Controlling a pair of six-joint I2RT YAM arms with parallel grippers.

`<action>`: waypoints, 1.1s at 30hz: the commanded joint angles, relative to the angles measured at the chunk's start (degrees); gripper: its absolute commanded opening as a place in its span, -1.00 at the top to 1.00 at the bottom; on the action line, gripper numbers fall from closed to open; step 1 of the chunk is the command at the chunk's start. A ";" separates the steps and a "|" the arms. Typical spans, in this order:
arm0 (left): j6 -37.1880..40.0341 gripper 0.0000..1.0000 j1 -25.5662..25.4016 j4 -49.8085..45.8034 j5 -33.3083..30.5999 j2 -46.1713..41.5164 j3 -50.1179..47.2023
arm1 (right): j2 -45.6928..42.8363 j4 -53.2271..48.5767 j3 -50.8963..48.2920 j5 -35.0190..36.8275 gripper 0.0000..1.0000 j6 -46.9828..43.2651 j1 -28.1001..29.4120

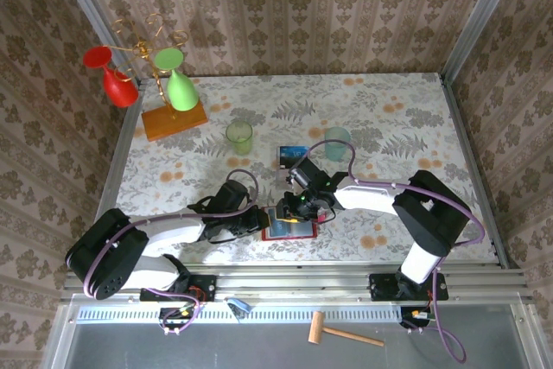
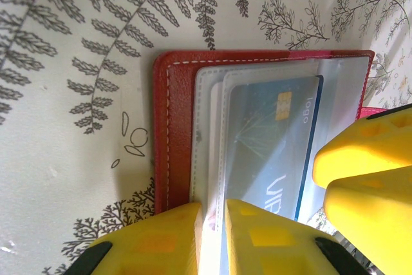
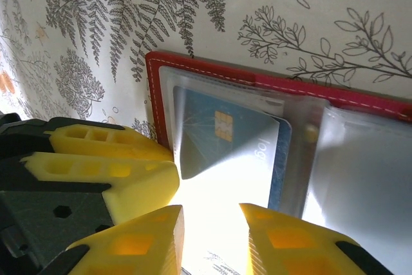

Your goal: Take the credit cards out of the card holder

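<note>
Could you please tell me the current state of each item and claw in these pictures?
card holder: open, flat on the table.
pocketed card: inside a clear pocket.
loose card: out, lying on the table.
left claw: fingers slightly apart around a clear pocket's edge.
right claw: fingers slightly apart at the holder; grip unclear.
green cup: upright.
teal cup: upright.
red goblet: hung bowl-down.
green goblet: hung bowl-down.

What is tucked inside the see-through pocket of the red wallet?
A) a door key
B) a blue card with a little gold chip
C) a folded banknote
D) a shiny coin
B: in the left wrist view a blue card with a gold chip lies under the clear pocket of the open red wallet.
</note>
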 commanded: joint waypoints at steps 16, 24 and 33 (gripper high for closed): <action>0.69 0.63 0.33 -3.31 -0.73 0.98 -0.58 | -0.19 -5.16 -0.51 4.29 0.33 -1.17 -0.46; 1.60 0.63 0.49 -8.16 -1.75 -3.15 2.14 | -1.69 -5.86 -0.40 4.73 0.33 -1.20 -0.54; 1.79 0.68 0.59 -8.10 0.14 -3.70 4.60 | -2.28 -1.41 -1.42 1.37 0.33 0.60 -0.72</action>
